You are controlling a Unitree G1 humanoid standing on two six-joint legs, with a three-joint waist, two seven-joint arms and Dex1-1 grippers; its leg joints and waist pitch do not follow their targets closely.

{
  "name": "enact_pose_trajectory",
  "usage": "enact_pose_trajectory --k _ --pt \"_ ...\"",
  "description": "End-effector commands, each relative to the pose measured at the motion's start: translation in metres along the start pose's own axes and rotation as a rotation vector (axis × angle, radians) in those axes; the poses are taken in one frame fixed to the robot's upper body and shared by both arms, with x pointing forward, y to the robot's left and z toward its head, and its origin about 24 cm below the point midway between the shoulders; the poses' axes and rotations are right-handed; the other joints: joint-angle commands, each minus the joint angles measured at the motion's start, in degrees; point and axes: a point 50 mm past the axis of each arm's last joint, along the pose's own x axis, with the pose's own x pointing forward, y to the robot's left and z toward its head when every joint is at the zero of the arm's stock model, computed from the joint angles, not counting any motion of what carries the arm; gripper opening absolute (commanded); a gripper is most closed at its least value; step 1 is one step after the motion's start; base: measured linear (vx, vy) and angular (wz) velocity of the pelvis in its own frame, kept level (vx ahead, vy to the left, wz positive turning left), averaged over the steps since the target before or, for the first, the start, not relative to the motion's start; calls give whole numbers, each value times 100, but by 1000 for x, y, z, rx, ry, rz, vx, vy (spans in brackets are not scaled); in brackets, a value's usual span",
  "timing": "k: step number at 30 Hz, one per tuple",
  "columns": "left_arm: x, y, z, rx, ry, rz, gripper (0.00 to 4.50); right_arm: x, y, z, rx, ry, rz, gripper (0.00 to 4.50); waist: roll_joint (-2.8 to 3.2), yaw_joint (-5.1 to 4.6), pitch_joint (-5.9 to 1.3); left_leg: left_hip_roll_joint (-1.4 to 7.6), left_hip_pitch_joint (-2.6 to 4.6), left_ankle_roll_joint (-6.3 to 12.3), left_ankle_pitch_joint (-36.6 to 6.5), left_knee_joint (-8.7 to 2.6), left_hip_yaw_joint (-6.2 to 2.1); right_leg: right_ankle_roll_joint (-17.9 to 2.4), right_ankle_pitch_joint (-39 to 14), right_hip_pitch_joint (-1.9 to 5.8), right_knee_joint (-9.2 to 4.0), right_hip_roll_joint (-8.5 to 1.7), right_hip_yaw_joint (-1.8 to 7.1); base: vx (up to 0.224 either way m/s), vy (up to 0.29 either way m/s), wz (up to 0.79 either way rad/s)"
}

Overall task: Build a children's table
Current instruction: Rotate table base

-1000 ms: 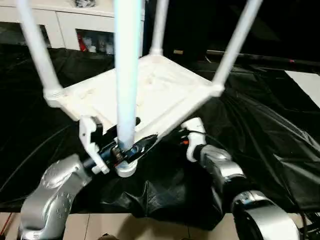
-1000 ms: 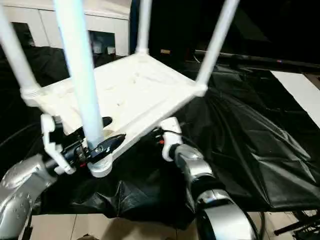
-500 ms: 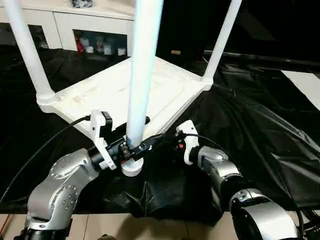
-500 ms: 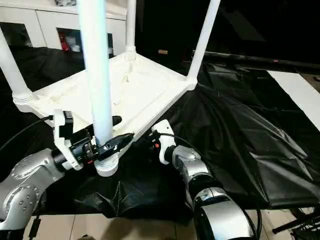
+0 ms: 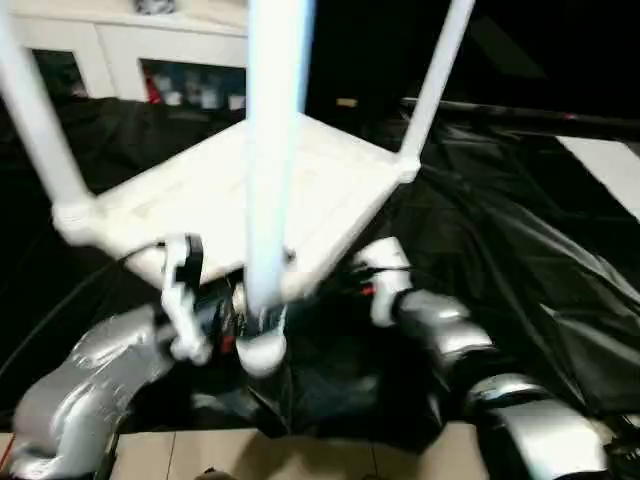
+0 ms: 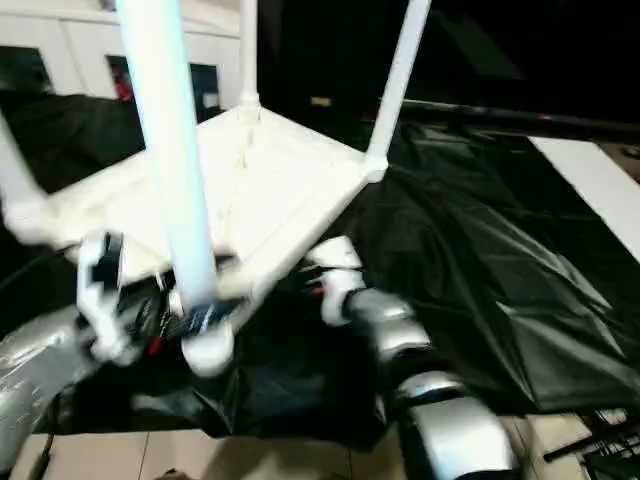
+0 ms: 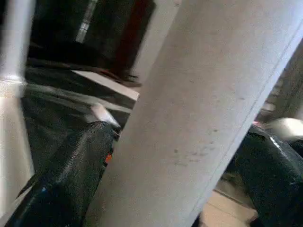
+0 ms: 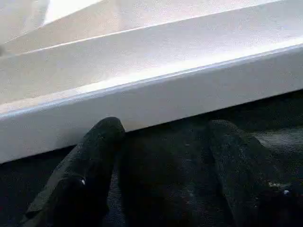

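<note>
At six o'clock, nearest the camera, the left gripper [image 5: 250,320] straddles the foot of the near leg [image 5: 272,170], its black fingers [image 7: 66,175] spread wide on either side of the white tube. Toward four o'clock the right gripper [image 8: 161,165] is beside the table top's near edge [image 8: 156,94], fingers parted and holding nothing. The children's table [image 5: 240,200] lies upside down on black sheeting [image 5: 500,240], all four legs seated in their corner sockets. At eleven o'clock stands a white cabinet [image 5: 150,50] with small items behind its glass
</note>
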Motion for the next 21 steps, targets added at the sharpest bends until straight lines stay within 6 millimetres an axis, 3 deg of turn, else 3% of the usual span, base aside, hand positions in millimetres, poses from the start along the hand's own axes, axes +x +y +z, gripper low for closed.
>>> enact_pose_trajectory --k 1,4,9,12,15,20,21 --pt "4 -11 3 -26 2 -99 445 -2 -5 15 -29 -64 -7 319 163 35 -356 4 55 -132 -1765 -380 57 -1220 -1044 256 -353 -215 209 0 0 0" --pt "1 -12 4 -33 6 -104 445 -7 -12 13 -45 -41 -40 319 157 40 -340 11 68 -138 -1843 -382 62 -1196 -1203 249 -377 -227 214 0 0 0" --pt "8 -10 8 -7 -21 -106 445 -6 -16 14 -36 -17 -101 319 149 53 -316 10 88 -235 -2113 -387 58 -973 -1776 223 -437 -237 222 0 0 0" --pt "18 -13 14 -22 -45 -168 445 9 1 14 -25 -17 -33 319 149 44 -313 7 79 -260 -2165 -387 54 -935 -1878 210 -439 -238 227 0 0 0" --pt "23 -17 16 -45 -57 -212 445 20 16 14 -26 -12 30 319 130 -1 -319 1 23 -289 -2094 -405 27 -885 -1928 255 -423 -243 210 0 0 0" --pt "32 -20 15 -62 -60 -266 445 40 44 15 -34 6 126 319 110 -70 -307 8 31 -299 -2205 -401 14 -858 -2182 226 -452 -255 210 0 0 0" --pt "35 -20 15 -60 -58 -274 445 45 51 15 -44 13 143 319 76 -95 -306 9 11 -311 -2203 -408 4 -831 -2217 243 -455 -256 203 0 0 0"
